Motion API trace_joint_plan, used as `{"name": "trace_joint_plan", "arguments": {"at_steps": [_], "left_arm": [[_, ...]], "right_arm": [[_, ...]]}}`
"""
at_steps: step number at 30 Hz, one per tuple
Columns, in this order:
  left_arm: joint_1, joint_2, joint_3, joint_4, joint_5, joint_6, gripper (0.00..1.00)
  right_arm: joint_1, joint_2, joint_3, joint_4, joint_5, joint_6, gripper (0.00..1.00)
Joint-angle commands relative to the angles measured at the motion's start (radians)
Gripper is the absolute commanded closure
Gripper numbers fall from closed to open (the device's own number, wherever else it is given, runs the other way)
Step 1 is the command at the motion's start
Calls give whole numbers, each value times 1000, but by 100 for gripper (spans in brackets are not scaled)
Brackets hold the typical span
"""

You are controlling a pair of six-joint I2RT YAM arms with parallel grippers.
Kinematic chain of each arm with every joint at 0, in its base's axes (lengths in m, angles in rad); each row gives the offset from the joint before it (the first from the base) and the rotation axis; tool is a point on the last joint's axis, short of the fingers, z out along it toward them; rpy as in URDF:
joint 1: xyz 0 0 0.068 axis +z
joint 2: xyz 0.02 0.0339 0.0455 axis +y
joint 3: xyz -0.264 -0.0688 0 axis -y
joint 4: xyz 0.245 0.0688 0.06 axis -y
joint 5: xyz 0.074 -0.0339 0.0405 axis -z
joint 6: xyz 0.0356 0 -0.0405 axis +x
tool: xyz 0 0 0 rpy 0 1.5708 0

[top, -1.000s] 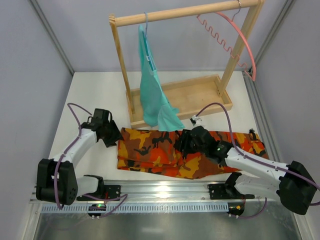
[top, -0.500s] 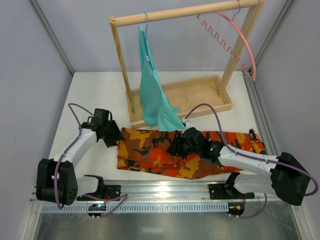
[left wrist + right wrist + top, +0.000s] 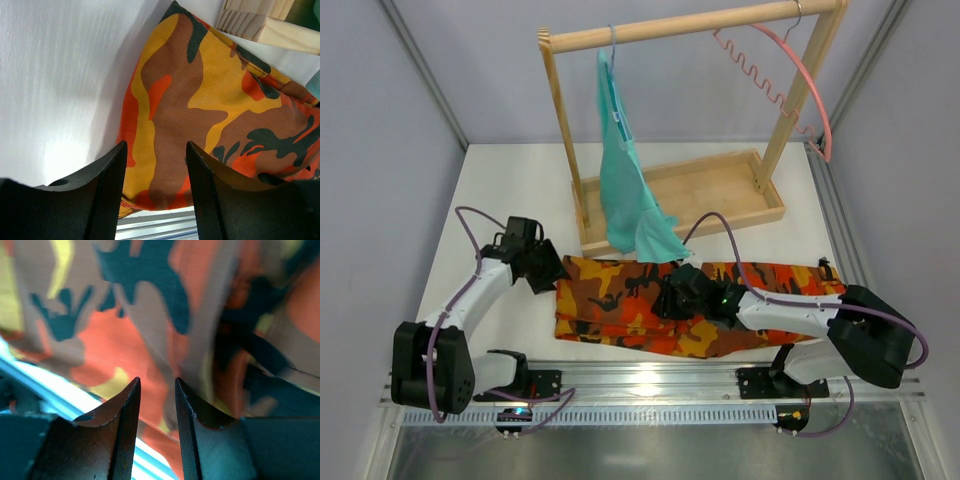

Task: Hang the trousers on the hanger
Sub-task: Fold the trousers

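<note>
Orange, red, yellow, brown and black camouflage cloth trousers (image 3: 610,300) lie flat on the white table (image 3: 520,190), just in front of the base of the wooden rack (image 3: 690,28) and between the two arms. We note one change over the last second. The right gripper (image 3: 672,297) has travelled leftward along the cloth, from the right-hand half toward the middle of the garment, and its jaws have narrowed. In the right wrist view its fingers (image 3: 120,420) stand close together with a slim gap just above the cloth. We cannot tell whether a fold is pinched between them.

The left gripper (image 3: 542,270) has not moved. It sits at the left edge of the trousers, fingers (image 3: 107,190) spread over the corner of the cloth, holding nothing. The trousers have not shifted.

The pink curved hanger with wavy notched bar and metal hook (image 3: 807,72) hangs bare at the right end of the rail, well apart from the cloth. A plain teal garment (image 3: 625,190) hangs toward the left end.

We judge that the task remains at the grasping step. No lift has begun, and the right gripper appears to be seeking a mid-garment hold.
</note>
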Motion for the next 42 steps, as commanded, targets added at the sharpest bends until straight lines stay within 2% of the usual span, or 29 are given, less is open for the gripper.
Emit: {"name": "trace_joint_plan", "arguments": {"at_steps": [1,5,7,11,14,21,30,34,37,38,41,42], "left_arm": [[0,-27,60,-26,4,35,48],[0,-42,80,-56,-16,42,46],[-1,-52,88,-61,-17,42,44],[-1,-52,93,-67,-17,45,39],[0,-52,96,-70,-20,46,37],[0,-50,116,-84,-31,49,36],[-1,-47,128,-76,-56,34,35],[0,-44,136,-75,-65,28,35],[0,-44,137,-73,-63,23,35],[0,-44,134,-72,-63,23,35],[0,-48,134,-69,-65,28,33],[0,-52,143,-70,-65,40,33]], "right_arm": [[0,-48,38,-137,127,-20,63],[-12,-155,66,-246,167,-52,57],[-20,-204,64,-273,175,-67,49],[-55,-229,35,-228,123,-127,38],[-87,-209,18,-162,69,-171,34],[-122,-125,35,-126,42,-208,33],[-119,-7,21,-13,-18,-172,35],[-113,21,43,21,-23,-172,41],[-113,49,67,-28,12,-156,58],[-113,56,75,-37,20,-152,70],[-113,50,86,-79,46,-145,87],[-113,27,89,-123,67,-145,96]]}}
